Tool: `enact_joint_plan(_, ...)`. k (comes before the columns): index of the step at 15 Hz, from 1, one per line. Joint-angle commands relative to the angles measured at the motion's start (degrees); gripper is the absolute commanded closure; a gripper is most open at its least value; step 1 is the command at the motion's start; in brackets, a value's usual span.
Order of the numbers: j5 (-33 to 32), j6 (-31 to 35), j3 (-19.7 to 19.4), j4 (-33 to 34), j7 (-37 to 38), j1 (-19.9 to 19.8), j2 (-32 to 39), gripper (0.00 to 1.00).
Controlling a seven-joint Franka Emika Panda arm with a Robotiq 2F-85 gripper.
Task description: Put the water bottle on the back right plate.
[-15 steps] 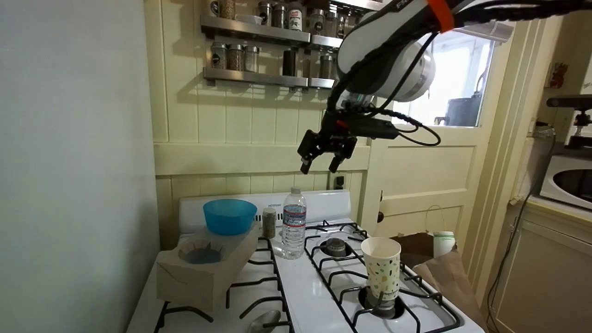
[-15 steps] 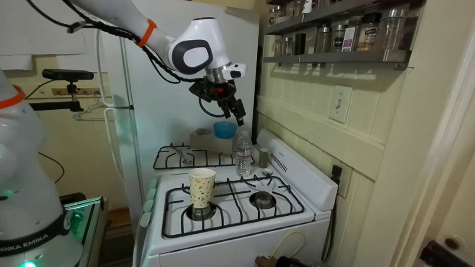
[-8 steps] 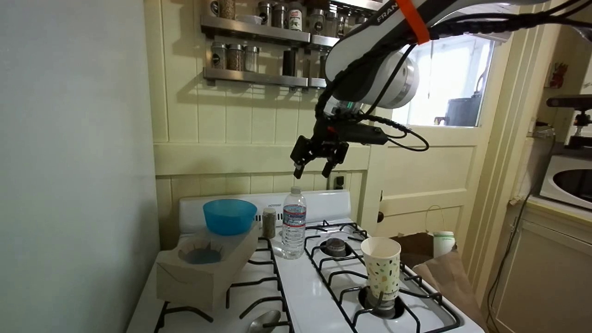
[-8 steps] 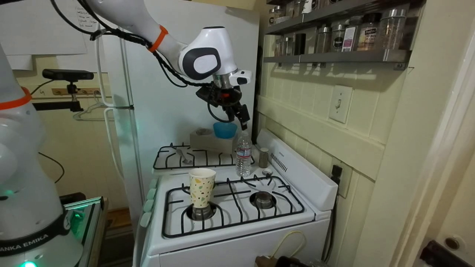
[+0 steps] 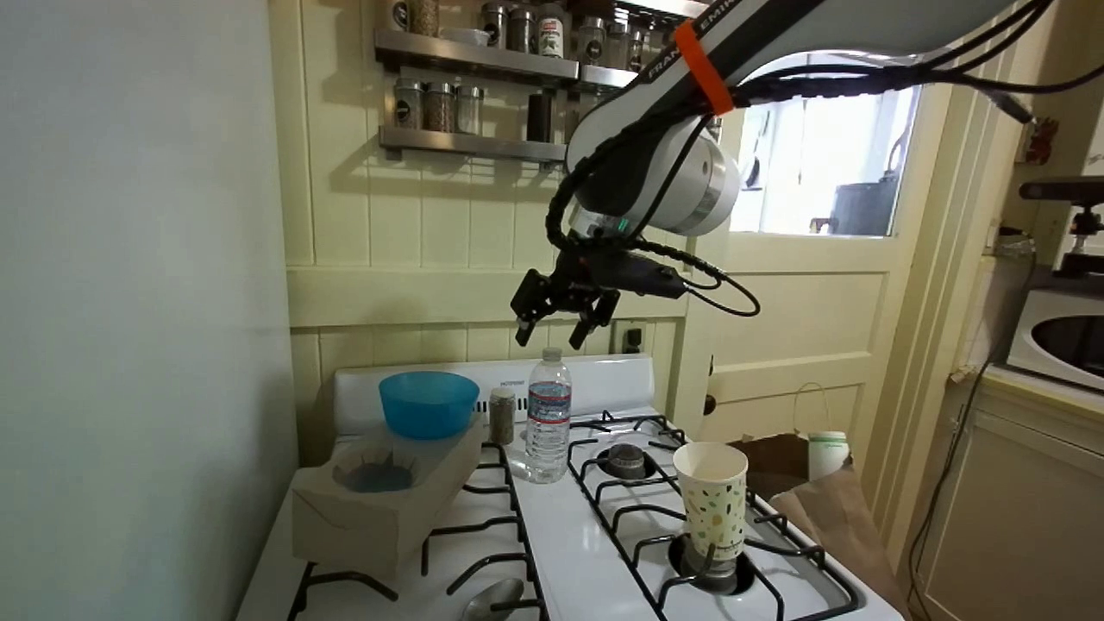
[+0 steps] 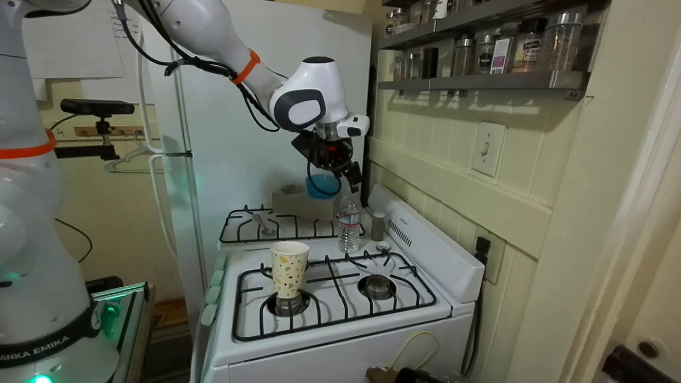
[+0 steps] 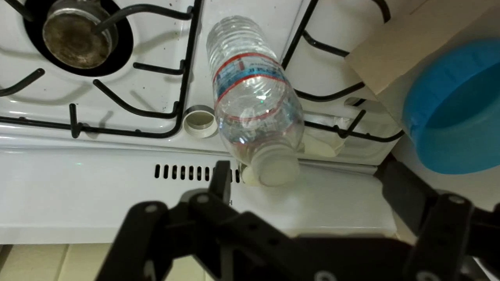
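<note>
Kitchen — white gas stove (image 5: 565, 535), tall refrigerator (image 6: 229, 154) beside it; spice jars (image 5: 438, 108) on metal wall shelves (image 5: 474, 143)

We find the gripper (image 5: 550, 335) above the water bottle (image 5: 549, 414), its jaws spread wider than the cap (image 5: 552, 354). We note the spice jar (image 5: 501, 416) near the bottle, toward the back panel (image 5: 604, 384), and the blue bowl (image 5: 429, 405) beyond, on a cardboard box (image 5: 345, 526). We record free room above the grate (image 7: 189, 58), from bottle to back right plate (image 5: 626, 461); the patterned cup (image 5: 711, 500) occupies the front right burner (image 6: 284, 306).
</note>
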Motion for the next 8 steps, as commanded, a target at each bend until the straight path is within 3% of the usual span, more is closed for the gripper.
enact_joint_plan(1, -3.5, -1.5, 0.3, 3.8, 3.0, -0.4, 2.9, 0.12)
enact_joint_plan(5, -9.9, -7.5, -0.1, 5.5, 8.3, 0.0, 2.6, 0.23)
enact_joint_plan(6, -11.5, -9.5, -0.1, 6.0, 9.6, 0.1, 2.4, 0.22)
enact_joint_plan(7, -11.8, -11.3, 0.0, 6.6, 10.1, 0.1, 2.4, 0.29)
enact_joint_plan(8, -12.3, -12.9, 0.1, 7.2, 10.8, 0.1, 2.5, 0.28)
